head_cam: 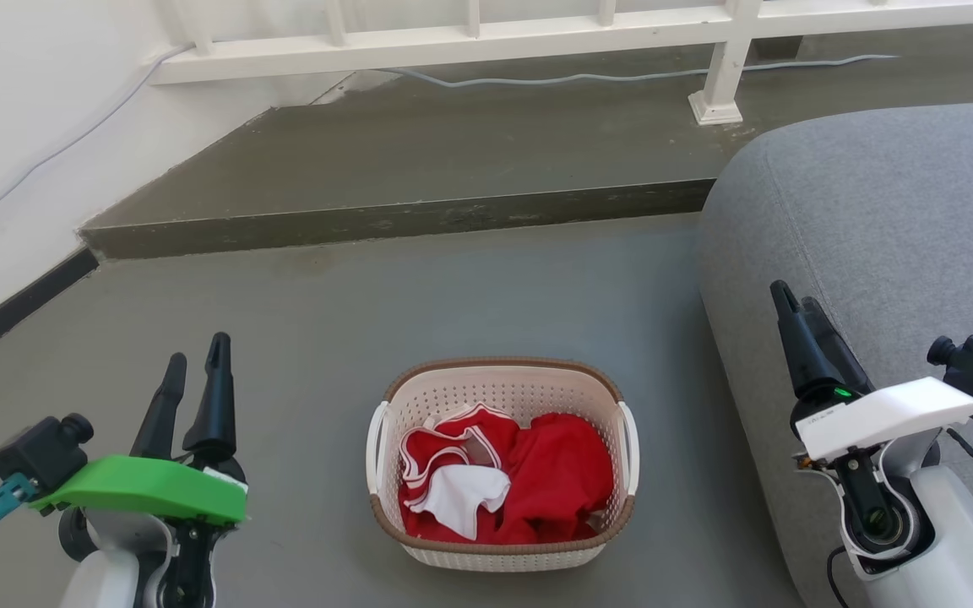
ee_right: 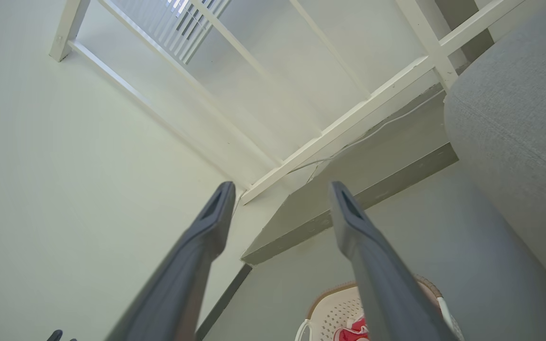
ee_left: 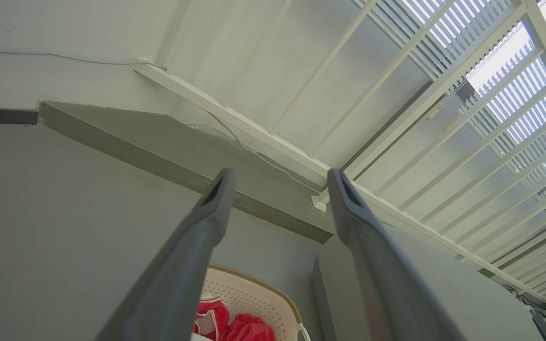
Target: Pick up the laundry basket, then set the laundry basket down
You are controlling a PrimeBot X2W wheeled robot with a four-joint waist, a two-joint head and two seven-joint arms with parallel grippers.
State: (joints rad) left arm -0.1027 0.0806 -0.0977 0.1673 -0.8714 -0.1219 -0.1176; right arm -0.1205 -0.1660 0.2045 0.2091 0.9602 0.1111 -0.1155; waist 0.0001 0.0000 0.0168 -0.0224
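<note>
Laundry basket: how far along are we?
Done: nothing that shows. The laundry basket sits on the floor with red and white clothes inside. In hand: the left gripper and right gripper hang open on either side of it, touching neither handle. Left: grasp, lift, set down.

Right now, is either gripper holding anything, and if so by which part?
Nothing is held. The left gripper and right gripper are both open, apart from the laundry basket on the floor between them.
</note>
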